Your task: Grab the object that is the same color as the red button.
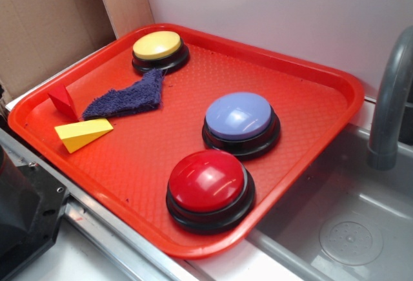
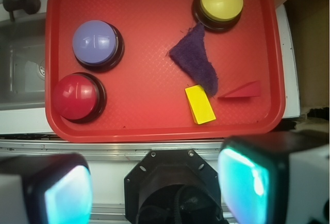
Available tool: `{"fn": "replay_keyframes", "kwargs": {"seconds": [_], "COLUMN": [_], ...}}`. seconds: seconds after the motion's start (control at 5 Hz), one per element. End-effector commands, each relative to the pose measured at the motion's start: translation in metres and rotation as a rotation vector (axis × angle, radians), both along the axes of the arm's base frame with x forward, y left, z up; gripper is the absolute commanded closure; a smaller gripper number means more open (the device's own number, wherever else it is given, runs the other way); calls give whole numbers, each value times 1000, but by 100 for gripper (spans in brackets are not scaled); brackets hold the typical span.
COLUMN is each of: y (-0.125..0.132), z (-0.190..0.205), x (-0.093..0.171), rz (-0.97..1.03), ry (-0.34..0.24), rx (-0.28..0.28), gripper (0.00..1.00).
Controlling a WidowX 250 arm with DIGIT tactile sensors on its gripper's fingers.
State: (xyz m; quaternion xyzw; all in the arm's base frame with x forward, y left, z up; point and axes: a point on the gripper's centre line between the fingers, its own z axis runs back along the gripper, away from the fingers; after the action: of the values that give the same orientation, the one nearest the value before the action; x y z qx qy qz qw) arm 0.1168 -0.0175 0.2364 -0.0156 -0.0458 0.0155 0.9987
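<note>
A small red wedge block, the object [image 1: 62,100] [image 2: 241,90], lies near the tray's left edge, next to a yellow wedge [image 1: 82,134] [image 2: 199,104] and a purple-blue cloth [image 1: 129,97] [image 2: 196,59]. The red button [image 1: 209,187] [image 2: 76,96], a glossy dome on a black base, sits at the tray's front. My gripper [image 2: 157,188] is open, its two teal-padded fingers wide apart with nothing between them. It hovers high above the robot base, short of the tray's near rim and well away from the object. In the exterior view the gripper does not show.
The red tray [image 1: 310,100] [image 2: 154,126] also carries a yellow-domed button [image 1: 159,50] [image 2: 220,2] and a lavender-blue button [image 1: 240,121] [image 2: 96,42]. A grey sink [image 1: 348,223] with a faucet [image 1: 390,100] lies to the right. Cardboard stands behind the tray on the left.
</note>
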Motion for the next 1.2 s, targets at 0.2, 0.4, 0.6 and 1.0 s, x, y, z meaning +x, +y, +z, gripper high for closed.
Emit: {"fn": "replay_keyframes", "kwargs": {"seconds": [0.2,0.4,0.6,1.0], "y": [7,21,41,92], "z": [-12,-25,-43,-110], "x": [10,22,30,48], "rz": [236,483,730,1227], "ry": [-52,-92,-142,-145], "rx": [-19,-104,-100,1], "gripper": [0,0,0,0]}}
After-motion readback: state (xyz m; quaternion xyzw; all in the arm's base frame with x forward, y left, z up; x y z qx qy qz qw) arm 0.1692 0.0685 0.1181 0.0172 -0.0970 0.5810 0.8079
